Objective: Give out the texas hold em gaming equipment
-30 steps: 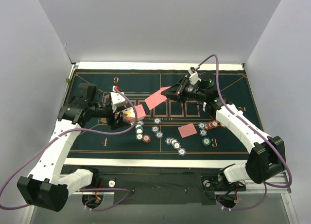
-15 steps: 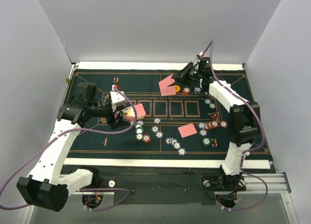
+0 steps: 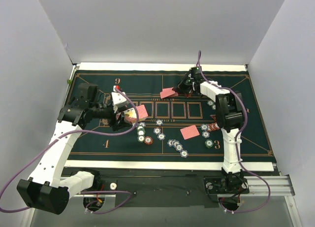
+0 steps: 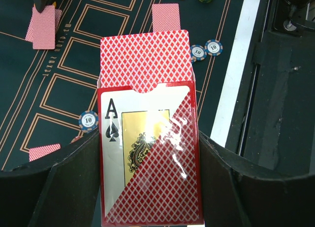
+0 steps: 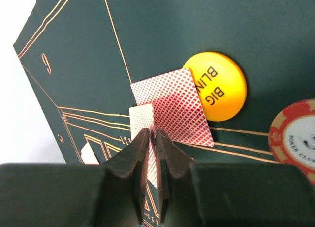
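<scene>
Right gripper (image 3: pixel 183 87), at twelve o'clock on the mat (image 3: pixel 98 138) from above, pinches a playing card (image 3: pixel 169 93); left gripper (image 3: pixel 123 117), at nine, clamps the card box (image 4: pixel 150 158), cards protruding in its wrist view. Right wrist: better to lay the card flat beside the orange disc (image 5: pixel 219 84) before releasing.

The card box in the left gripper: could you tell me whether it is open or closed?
Open: red-backed cards protrude from the top of the card box.

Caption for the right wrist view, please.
Right pincer shut on a red-backed card that overlaps another card beside the orange Big Blind disc in view; red chip at right edge.
</scene>
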You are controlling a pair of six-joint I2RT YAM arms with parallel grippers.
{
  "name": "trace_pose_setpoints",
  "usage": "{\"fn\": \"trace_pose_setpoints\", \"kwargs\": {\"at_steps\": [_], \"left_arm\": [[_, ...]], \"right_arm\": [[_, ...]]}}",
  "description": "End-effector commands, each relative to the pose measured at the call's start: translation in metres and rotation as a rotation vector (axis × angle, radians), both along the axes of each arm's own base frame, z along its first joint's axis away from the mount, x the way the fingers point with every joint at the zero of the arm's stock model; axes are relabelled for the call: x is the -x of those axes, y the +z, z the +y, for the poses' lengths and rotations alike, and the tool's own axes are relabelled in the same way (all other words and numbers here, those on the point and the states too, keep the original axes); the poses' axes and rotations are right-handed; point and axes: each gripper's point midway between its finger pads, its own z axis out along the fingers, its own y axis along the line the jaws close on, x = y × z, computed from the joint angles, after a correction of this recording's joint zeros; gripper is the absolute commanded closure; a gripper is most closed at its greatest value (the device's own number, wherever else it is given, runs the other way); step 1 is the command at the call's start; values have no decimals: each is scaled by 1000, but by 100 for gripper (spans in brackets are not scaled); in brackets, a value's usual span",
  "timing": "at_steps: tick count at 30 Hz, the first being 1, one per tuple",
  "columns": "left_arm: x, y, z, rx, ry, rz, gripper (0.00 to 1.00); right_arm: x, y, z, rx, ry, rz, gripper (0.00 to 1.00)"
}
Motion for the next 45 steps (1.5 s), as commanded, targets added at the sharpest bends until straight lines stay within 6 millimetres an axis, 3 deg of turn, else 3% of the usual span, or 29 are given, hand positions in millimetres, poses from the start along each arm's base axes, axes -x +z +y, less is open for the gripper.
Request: {"fn": "trace_pose_setpoints", "kwargs": {"at_steps": [1,2,4,6,8,11,12,13,14,18,25,32,40,45], "left_arm": [[-3,28,-10,61,-42,-77,58],[-3,28,-10,63,-41,-77,58],[-3,26,-10,61,-38,-75,57],[-3,26,-9,59,-35,-75,57],[-2,26,-9,60,-35,-76,58],[0,24,-8,58,-32,-73,58],[0,23,-8,57,-27,-72,58],[1,21,-7,52,-25,-64,58],[1,21,-7,50,-24,-63,58],[4,19,-3,30,-22,-61,58],[-2,24,-5,64,-7,-75,58],[2,22,-6,51,-29,-72,58],[6,17,-7,29,-53,-66,57],[6,14,-9,32,-54,-62,57]], "right_arm": [[-7,24,4,92,11,-68,86],[-1,23,4,110,16,-47,72],[1,27,-4,145,-3,-46,55],[5,39,-9,164,-14,-55,45],[10,57,-13,166,-22,-79,43],[28,111,-9,102,-15,-162,38],[40,118,-4,84,-3,-171,36],[50,152,2,56,12,-238,32],[63,174,4,32,25,-278,31],[109,215,21,-25,95,-333,22],[192,226,70,-107,305,-288,13],[251,222,90,-75,438,-273,8],[264,226,98,-123,455,-290,7],[263,231,117,-185,481,-284,7]]}}
